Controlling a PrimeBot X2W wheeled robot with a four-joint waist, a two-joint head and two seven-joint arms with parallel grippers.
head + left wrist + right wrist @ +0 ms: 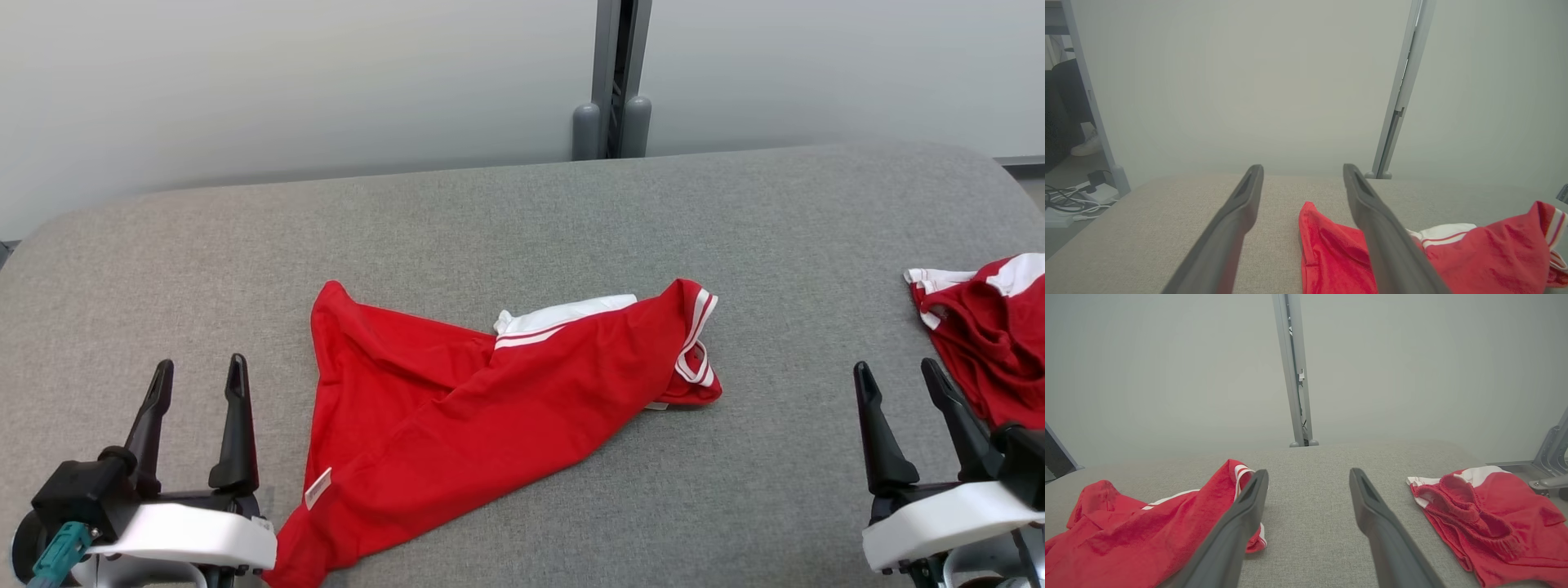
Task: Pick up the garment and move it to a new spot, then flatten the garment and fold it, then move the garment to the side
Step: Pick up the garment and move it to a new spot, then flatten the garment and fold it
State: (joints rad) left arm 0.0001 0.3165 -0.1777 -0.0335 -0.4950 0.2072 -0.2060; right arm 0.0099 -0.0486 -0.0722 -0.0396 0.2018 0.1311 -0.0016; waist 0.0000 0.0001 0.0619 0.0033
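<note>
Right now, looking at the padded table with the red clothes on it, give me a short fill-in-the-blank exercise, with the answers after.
1. The crumpled red garment with white stripes lies on a ___ fabric-covered table.
2. The left tool and the right tool hold nothing, and both have their jaws ___.
3. A second red and white garment lies at the table's edge, nearest the ___ tool.

Missing words: grey; open; right

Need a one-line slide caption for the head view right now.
Red garment crumpled on the grey table, a second red garment at its right edge; left claw and right claw open and empty.
</note>
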